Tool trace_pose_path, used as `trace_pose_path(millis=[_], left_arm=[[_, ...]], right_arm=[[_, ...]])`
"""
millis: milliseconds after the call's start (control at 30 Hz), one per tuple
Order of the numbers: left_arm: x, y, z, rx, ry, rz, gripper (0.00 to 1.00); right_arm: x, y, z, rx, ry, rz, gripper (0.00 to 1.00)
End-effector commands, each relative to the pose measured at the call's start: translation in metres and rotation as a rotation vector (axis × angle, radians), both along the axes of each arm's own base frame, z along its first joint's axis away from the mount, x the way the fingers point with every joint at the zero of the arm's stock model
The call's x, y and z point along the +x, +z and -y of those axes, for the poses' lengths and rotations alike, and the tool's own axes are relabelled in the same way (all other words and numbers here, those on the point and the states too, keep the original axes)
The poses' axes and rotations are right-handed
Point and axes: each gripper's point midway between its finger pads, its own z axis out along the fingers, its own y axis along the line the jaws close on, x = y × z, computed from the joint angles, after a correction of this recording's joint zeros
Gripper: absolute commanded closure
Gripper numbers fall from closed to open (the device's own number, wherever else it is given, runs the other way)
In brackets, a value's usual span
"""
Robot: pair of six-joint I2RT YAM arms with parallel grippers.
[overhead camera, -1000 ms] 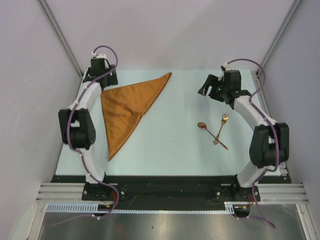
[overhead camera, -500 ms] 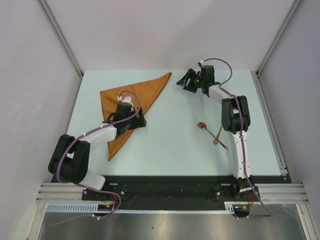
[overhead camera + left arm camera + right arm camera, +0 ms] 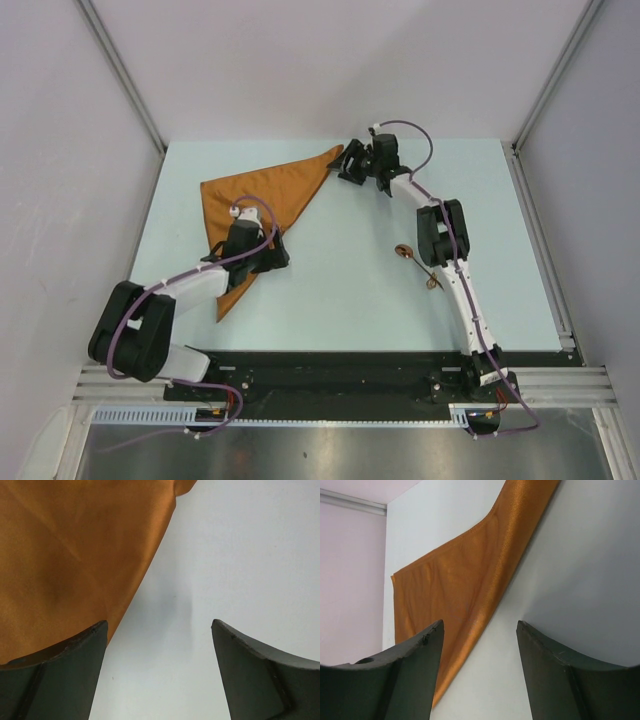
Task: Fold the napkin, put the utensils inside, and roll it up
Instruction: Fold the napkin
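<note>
The rust-orange napkin (image 3: 268, 190) lies folded into a triangle at the back left of the table. My left gripper (image 3: 275, 252) is open, low over its right edge. In the left wrist view the napkin (image 3: 75, 555) fills the upper left, and the left gripper (image 3: 157, 625) straddles the cloth's edge and bare table. My right gripper (image 3: 346, 167) is open beside the napkin's far tip. In the right wrist view the napkin (image 3: 465, 580) runs ahead of the right gripper (image 3: 480, 625). The copper spoon (image 3: 404, 250) lies at centre right. The other utensil (image 3: 432, 283) is mostly hidden under my right arm.
The pale table (image 3: 340, 290) is walled by grey panels on the left, back and right. My right arm (image 3: 445, 240) stretches diagonally across the utensils. A black rail (image 3: 330, 375) runs along the near edge.
My left arm swung from the far left corner down onto the napkin's right edge. My right arm reached left from the back right to the napkin's far tip, now covering the fork.
</note>
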Motion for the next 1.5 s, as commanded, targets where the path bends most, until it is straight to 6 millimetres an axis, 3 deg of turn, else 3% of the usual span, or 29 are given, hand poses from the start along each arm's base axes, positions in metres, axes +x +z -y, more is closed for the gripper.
trace_pose_path(millis=[0, 200, 233, 567, 1033, 1467], left_arm=[[-0.008, 0.0, -0.005, 0.008, 0.012, 0.019, 0.11], [-0.033, -0.019, -0.015, 0.002, 0.049, -0.029, 0.11], [-0.034, -0.015, -0.016, 0.0, 0.053, -0.017, 0.11], [-0.055, -0.021, -0.035, 0.049, 0.087, -0.041, 0.1], [-0.068, -0.018, -0.044, 0.029, 0.118, -0.049, 0.1], [-0.069, -0.02, -0.045, 0.017, 0.121, -0.064, 0.09]], right_arm=[[0.009, -0.003, -0.009, 0.033, -0.04, -0.005, 0.35], [0.008, -0.027, -0.013, 0.035, -0.072, -0.055, 0.39], [0.009, -0.03, -0.012, 0.034, -0.08, -0.057, 0.39], [0.014, -0.038, -0.017, 0.06, -0.125, -0.07, 0.45], [0.015, -0.062, -0.023, 0.08, -0.18, -0.119, 0.58], [0.028, -0.071, -0.005, 0.119, -0.278, -0.149, 0.83]])
